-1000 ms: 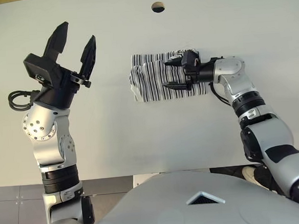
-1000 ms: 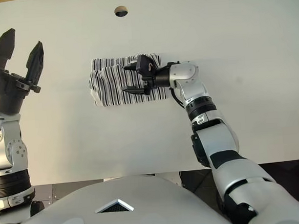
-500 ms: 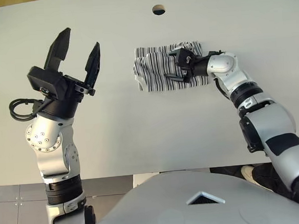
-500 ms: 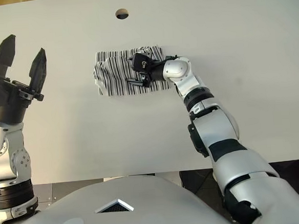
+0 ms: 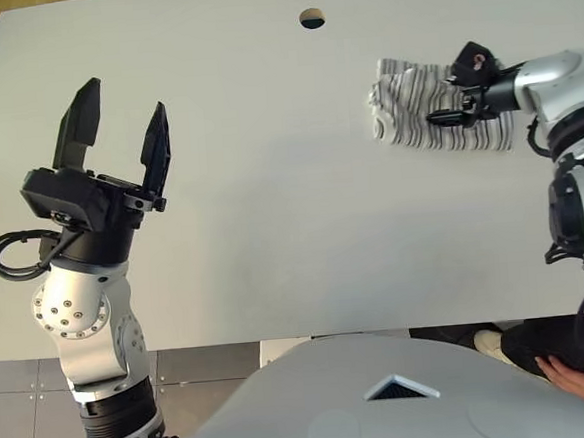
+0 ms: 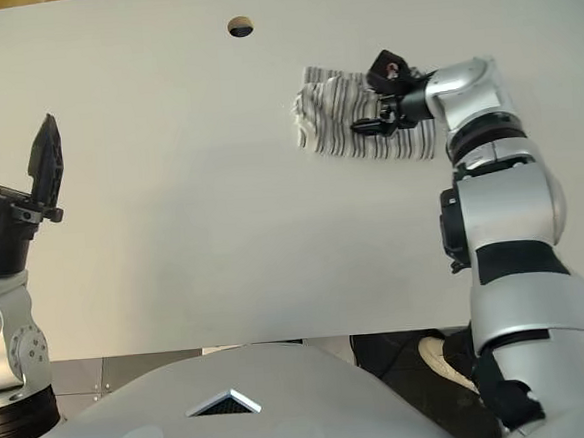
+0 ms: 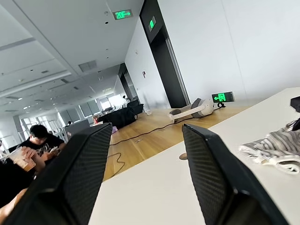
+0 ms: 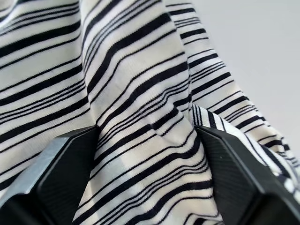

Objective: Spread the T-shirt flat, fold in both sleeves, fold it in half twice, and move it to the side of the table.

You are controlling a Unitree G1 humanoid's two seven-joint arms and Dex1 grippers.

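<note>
There is one black-and-white striped cotton T-shirt (image 5: 405, 113), one white rectangular table (image 5: 271, 200) with one small round hole (image 5: 310, 18) near its far edge, and two black two-fingered grippers. The T-shirt is folded into a compact, slightly rumpled oblong bundle, its stripes running across its short side and its left end puffed up in loose layers. It lies on the far right part of the table, to the right of the hole and a little nearer the robot. The right gripper (image 5: 446, 98) sits on the bundle's right half with the forearm stretched out low over the table, and its fingers (image 8: 61, 183) pinch a bunched ridge of striped cloth between them. The left gripper (image 5: 123, 100) is raised above the table's left side, well apart from the T-shirt, pointing away from the robot with its fingers spread wide and holding nothing.
</note>
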